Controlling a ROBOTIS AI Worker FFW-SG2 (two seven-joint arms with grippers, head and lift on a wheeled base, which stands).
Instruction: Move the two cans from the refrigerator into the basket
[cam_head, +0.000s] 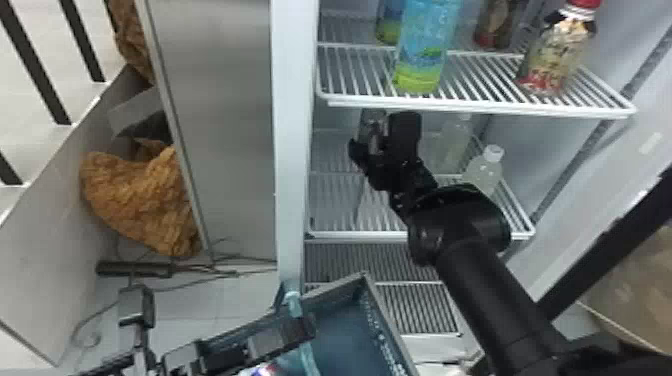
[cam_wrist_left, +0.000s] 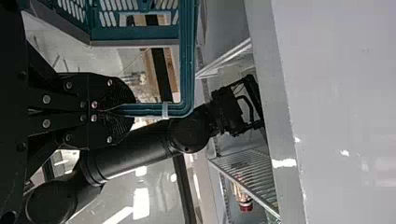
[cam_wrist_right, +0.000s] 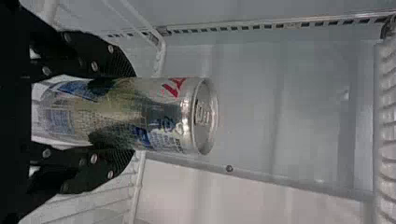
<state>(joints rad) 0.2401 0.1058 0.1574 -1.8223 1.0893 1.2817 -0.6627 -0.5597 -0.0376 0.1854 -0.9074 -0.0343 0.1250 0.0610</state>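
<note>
At the far left of the head view, a brown cloth (cam_head: 140, 200) lies near a power strip (cam_head: 135, 268). The left gripper (cam_head: 302, 327) is at the basket (cam_head: 392, 335); its fingers are clamped on the teal handle (cam_wrist_left: 154, 110). A thing with white, red and blue print (cam_head: 267, 370) shows below that gripper, too cut off to identify. Further right, the right gripper (cam_head: 381, 137) is inside the refrigerator (cam_head: 290, 150), below the upper shelf (cam_head: 480, 107), its fingers clamped on both sides of a can (cam_head: 372, 122), held roughly upright. Right of it, two pale bottles (cam_head: 452, 145) (cam_head: 482, 172) stand on the lower shelf. Above, a blue-green bottle (cam_head: 425, 50) and a red-capped bottle (cam_head: 560, 55) stand on the upper shelf.
</note>
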